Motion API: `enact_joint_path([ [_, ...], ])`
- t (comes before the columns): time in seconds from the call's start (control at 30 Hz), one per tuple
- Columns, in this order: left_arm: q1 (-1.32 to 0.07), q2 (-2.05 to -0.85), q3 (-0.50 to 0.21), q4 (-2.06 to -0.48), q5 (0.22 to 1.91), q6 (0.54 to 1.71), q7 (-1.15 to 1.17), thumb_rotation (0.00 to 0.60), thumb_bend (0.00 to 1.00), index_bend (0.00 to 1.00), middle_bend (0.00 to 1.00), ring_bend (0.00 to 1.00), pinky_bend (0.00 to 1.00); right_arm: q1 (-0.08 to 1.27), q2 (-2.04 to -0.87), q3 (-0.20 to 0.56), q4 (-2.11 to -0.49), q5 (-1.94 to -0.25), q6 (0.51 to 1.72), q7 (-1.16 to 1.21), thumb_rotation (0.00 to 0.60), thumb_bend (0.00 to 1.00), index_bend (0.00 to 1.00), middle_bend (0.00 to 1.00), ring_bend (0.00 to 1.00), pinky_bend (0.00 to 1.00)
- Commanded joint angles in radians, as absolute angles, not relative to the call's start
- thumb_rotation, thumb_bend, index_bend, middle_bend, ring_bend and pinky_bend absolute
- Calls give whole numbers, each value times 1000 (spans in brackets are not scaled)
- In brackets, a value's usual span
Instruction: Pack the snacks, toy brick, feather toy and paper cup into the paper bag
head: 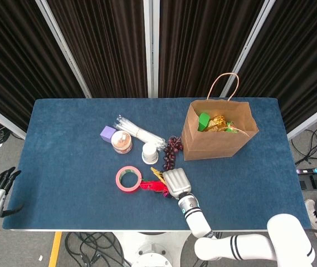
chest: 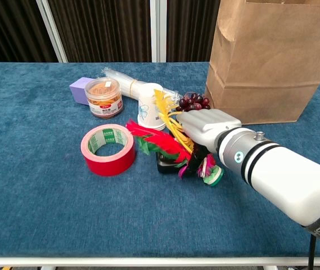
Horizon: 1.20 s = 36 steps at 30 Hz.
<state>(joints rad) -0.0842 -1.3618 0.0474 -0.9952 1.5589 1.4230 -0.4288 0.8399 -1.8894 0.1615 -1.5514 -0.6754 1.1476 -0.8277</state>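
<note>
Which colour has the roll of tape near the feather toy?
The roll of tape is red, best seen in the chest view.

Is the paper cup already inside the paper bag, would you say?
No, the paper cup stands on the table beside the grapes, outside the paper bag.

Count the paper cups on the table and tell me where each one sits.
1. The cup stands upside down on the table, between the jar and the grapes. Any inside the bag would be hidden.
</note>
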Motion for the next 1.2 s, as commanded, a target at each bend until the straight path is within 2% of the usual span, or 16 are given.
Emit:
enact_joint_path([
  [0.03, -85, -1361, 48, -997, 1560, 1424, -427, 600, 264, 137, 85, 24, 167, 838, -1887, 163, -1554, -675, 1148, -828, 600, 291, 632, 553, 454, 601],
  [0.73, -83, -1361, 50, -999, 1561, 1424, -440, 600, 264, 137, 85, 24, 167, 838, -1875, 185, -1576, -688, 1157, -830, 600, 413, 786, 685, 590, 753],
  [1.2, -83, -1365, 51, -999, 1563, 1423, -439, 600, 265, 137, 85, 24, 167, 854, -1821, 241, -1686, -686, 1203, -859, 600, 428, 804, 700, 605, 769],
])
